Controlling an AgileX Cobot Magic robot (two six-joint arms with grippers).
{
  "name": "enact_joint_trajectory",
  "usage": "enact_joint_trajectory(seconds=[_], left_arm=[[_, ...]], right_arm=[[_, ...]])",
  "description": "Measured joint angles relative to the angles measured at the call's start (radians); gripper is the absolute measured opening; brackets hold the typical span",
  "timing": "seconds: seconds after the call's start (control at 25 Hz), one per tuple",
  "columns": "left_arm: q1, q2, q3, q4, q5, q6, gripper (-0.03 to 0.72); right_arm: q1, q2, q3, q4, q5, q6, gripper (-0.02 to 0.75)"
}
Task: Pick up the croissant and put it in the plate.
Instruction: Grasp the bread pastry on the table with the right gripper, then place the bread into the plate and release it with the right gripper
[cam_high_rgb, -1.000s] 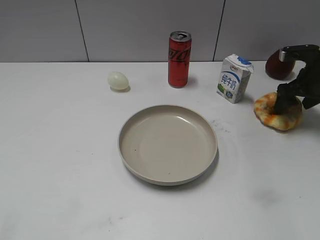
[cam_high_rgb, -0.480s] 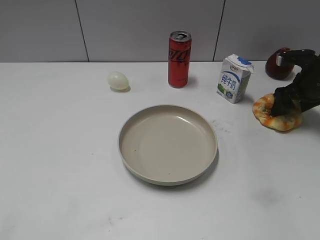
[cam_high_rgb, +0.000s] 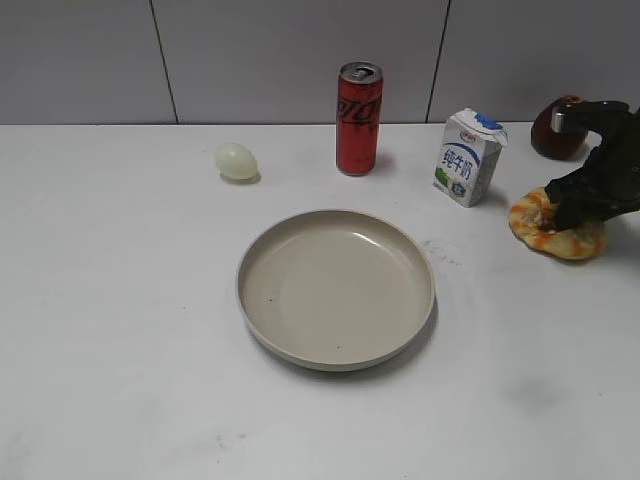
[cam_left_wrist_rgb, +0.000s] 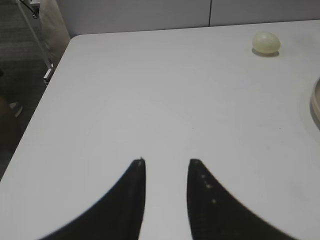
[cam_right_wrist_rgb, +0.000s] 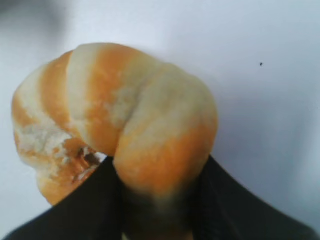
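Observation:
The croissant (cam_high_rgb: 545, 228), golden-yellow with orange streaks, lies at the far right of the table and fills the right wrist view (cam_right_wrist_rgb: 120, 115). My right gripper (cam_high_rgb: 580, 205) is shut on the croissant, its black fingers clamping the far side of the ring (cam_right_wrist_rgb: 157, 172). The beige plate (cam_high_rgb: 336, 288) stands empty in the middle of the table, well left of the croissant; its rim shows at the edge of the left wrist view (cam_left_wrist_rgb: 315, 102). My left gripper (cam_left_wrist_rgb: 166, 162) is open and empty over bare table on the left.
A red can (cam_high_rgb: 358, 118) and a small milk carton (cam_high_rgb: 468, 157) stand behind the plate. A pale egg (cam_high_rgb: 236, 161) lies at the back left, also in the left wrist view (cam_left_wrist_rgb: 266, 42). A dark reddish-brown fruit (cam_high_rgb: 553, 130) sits behind the right gripper. The table's left edge (cam_left_wrist_rgb: 45, 100) is near.
The right gripper has dropped lower and closed on the croissant, which has shifted slightly and now lies flatter on the table. The left arm has not moved.

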Motion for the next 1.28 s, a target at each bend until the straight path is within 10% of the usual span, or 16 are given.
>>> enact_joint_trajectory(seconds=[0.84, 1.28], left_arm=[[0.0, 0.0, 0.0, 0.0, 0.0, 0.0, 0.228], [0.0, 0.0, 0.0, 0.0, 0.0, 0.0, 0.228]], right_arm=[[0.018, -0.045, -0.334, 0.058, 0.525, 0.116, 0.25], [0.366, -0.175, -0.327, 0.039, 0.532, 0.132, 0.27]])
